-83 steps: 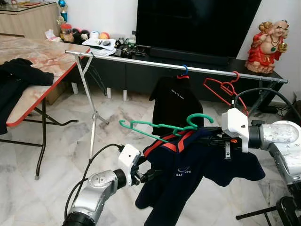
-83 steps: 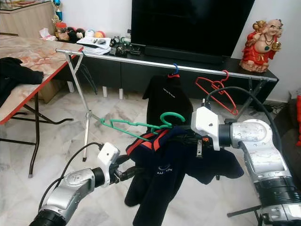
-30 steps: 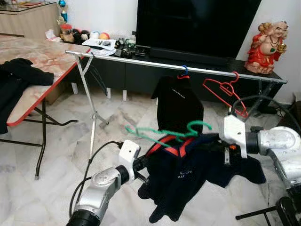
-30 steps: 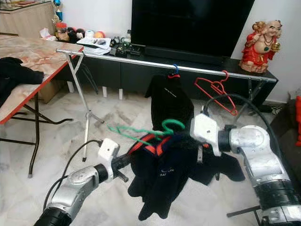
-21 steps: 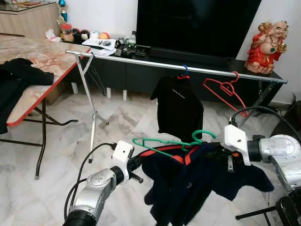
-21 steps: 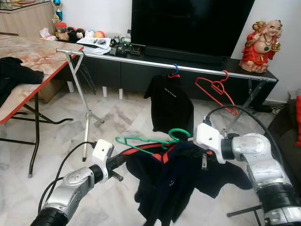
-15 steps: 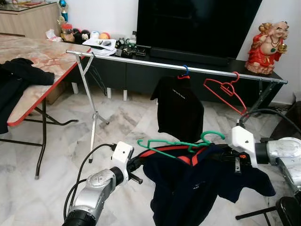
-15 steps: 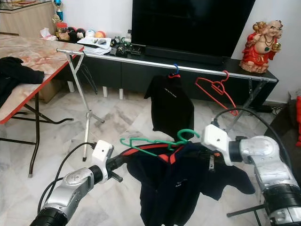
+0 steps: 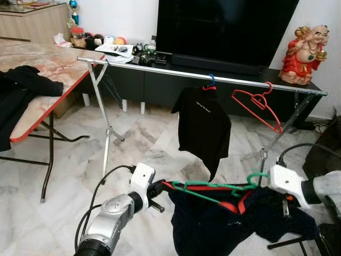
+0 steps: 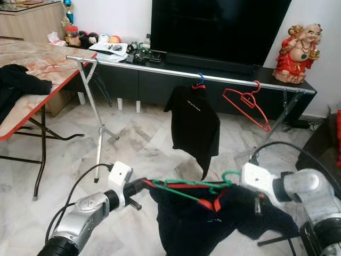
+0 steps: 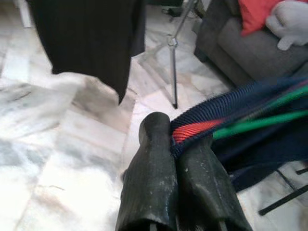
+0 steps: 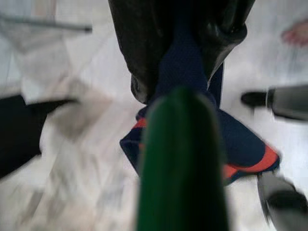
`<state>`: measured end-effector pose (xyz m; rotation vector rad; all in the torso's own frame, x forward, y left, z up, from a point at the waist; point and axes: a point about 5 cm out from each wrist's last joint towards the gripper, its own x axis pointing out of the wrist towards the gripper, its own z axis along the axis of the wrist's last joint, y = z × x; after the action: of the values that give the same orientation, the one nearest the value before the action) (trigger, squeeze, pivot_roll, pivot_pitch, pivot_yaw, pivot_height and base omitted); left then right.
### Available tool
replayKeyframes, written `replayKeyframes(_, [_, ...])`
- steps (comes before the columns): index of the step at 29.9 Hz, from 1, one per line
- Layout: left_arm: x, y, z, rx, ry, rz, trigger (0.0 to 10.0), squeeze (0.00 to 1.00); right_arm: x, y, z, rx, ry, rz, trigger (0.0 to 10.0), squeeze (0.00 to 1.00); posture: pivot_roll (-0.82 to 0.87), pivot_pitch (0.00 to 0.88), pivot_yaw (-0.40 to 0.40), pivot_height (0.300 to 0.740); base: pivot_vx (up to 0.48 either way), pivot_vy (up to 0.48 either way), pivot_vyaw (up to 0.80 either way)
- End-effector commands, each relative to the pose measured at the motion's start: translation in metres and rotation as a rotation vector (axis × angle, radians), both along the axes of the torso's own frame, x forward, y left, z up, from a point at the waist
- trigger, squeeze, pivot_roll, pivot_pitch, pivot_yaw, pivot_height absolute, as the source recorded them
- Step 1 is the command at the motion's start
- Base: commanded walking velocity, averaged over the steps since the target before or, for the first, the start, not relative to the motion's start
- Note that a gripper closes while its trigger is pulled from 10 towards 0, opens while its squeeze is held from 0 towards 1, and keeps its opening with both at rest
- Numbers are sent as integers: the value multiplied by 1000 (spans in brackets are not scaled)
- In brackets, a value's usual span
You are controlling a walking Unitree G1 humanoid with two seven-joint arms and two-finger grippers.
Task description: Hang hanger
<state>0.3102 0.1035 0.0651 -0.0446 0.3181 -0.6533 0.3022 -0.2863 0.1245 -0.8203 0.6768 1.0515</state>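
A green hanger lies nearly flat, low in front of me, with a navy shirt with red collar trim draped under it. My left gripper is shut on the shirt's collar at the hanger's left end. Over at the hook end, my right gripper is shut on navy fabric, the green hook blurred before it. The silver clothes rail stands beyond and higher. It carries a black shirt on a blue hanger and a bare red hanger.
A red-edged table with a black garment is on my left. The rail's folding legs stand on the marble floor. Behind are a dark TV console, a red statue and a grey sofa.
My right arm has sunk and shifted right, carrying the hanger and navy shirt lower. The hanger now lies flatter, and more of the shirt has dropped below the picture.
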Motion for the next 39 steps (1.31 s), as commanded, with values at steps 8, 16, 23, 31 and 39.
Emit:
replayKeyframes(8, [3,19,-1,57,5,67,0,0,3,-24,4,-89,-71,-116,0,0,57,0,-99,740,0,0,0])
replayKeyframes(16, [4,15,13,53,-38,10,0,0,6,-16,-12,-206,-109,-95,0,0,65,0,-97,740,0,0,0])
replayKeyframes(23, [1,4,42,-2,-98,-115,0,0,14,9,-24,-164,-147,-74,0,0,78,0,-95,740,0,0,0])
replayKeyframes(31, [-8,-11,67,-43,-157,-271,0,0,22,37,-35,-96,-178,-79,0,0,81,0,-91,740,0,0,0])
replayKeyframes(39, [-15,-19,93,-69,-222,-358,0,0,23,54,-47,-101,-154,-75,0,0,96,0,-93,740,0,0,0])
